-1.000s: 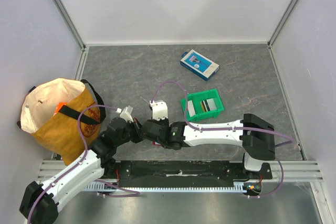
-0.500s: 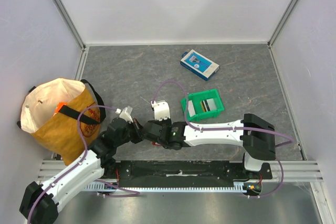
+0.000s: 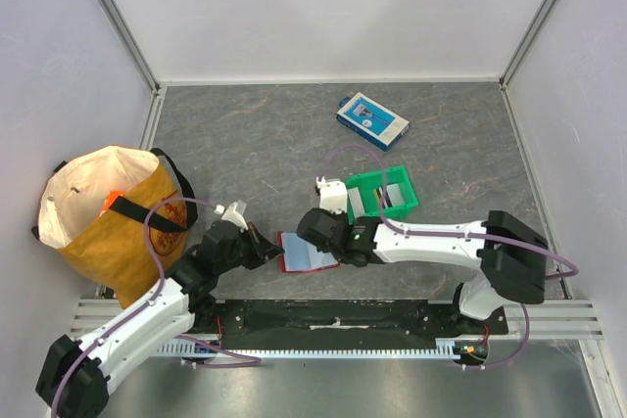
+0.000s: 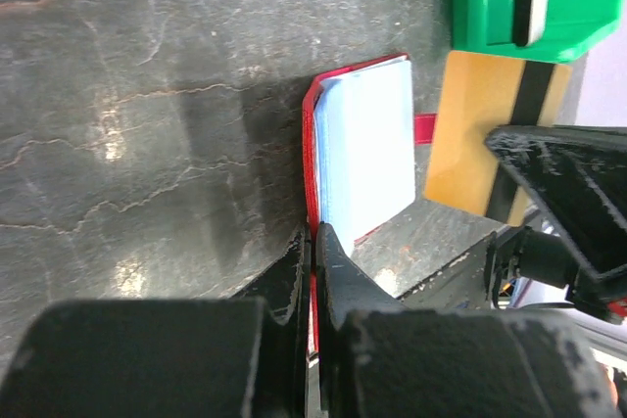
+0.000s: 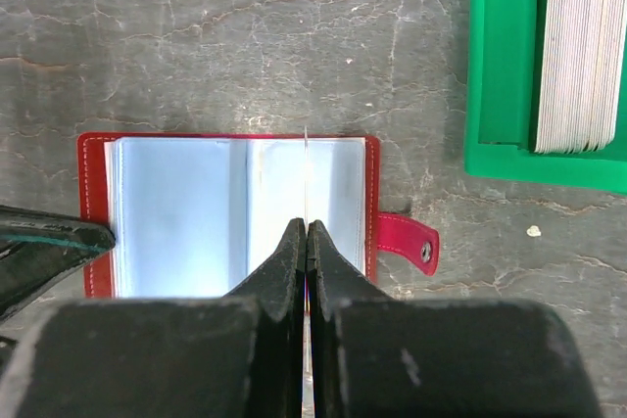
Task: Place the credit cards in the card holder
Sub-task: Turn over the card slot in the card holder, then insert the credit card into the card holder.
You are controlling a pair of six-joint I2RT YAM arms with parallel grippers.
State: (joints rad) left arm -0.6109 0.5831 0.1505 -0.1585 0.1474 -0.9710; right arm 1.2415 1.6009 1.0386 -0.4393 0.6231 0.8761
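Observation:
The red card holder (image 3: 300,254) (image 5: 235,212) lies open on the table, its pale blue inner sleeves facing up. My left gripper (image 3: 273,250) (image 4: 313,237) is shut on the holder's left cover (image 4: 312,144). My right gripper (image 3: 321,240) (image 5: 307,227) hangs over the holder's right half, shut on a tan-yellow credit card with a black stripe (image 4: 485,124). That card stands on edge and shows only as a thin line (image 5: 307,168) in the right wrist view. More credit cards (image 5: 583,46) stand stacked in the green bin (image 3: 377,183).
The green bin (image 5: 505,66) sits just right of the holder. A blue-and-white box (image 3: 372,120) lies further back. A tan cloth bag (image 3: 108,217) stands at the left wall, beside the left arm. The holder's red snap tab (image 5: 407,242) sticks out to its right.
My right arm has moved right and back, uncovering the open card holder in the top view. The left gripper has kept its place on the holder's edge.

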